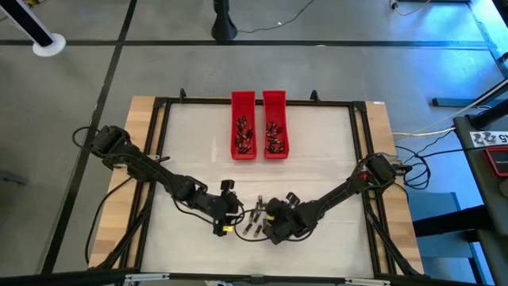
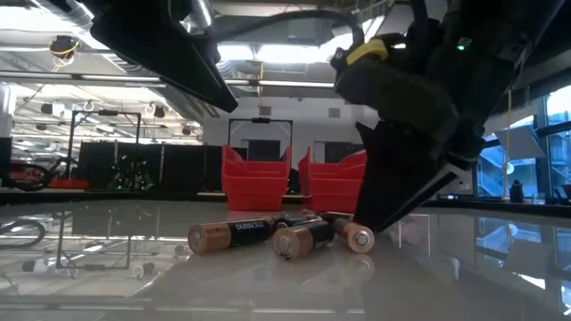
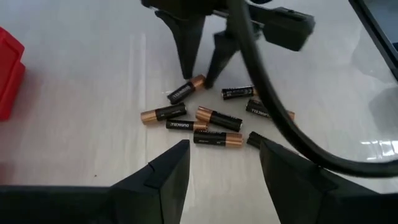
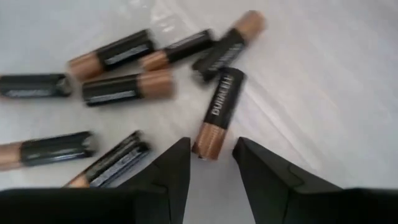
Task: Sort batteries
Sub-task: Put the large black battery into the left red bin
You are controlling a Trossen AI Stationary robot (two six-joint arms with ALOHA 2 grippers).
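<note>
**Jaws apart over loose batteries**

Right gripper (image 4: 210, 163) has its jaws apart, straddling one battery's (image 4: 219, 112) copper end. Left gripper (image 3: 224, 163) faces it, jaws apart, empty. Loose batteries (image 1: 252, 219) lie between them on the tabletop (image 1: 317, 151); more fill two red trays (image 1: 259, 119).

Overhead looks straight down; low level at tabletop; wrists close, sharing batteries (image 3: 211, 118).

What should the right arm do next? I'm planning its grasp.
Probably ease the right end effector forward and close: its open fingers sit at one battery's coppery end without gripping it. The left end effector hovers open over the pile.
</note>
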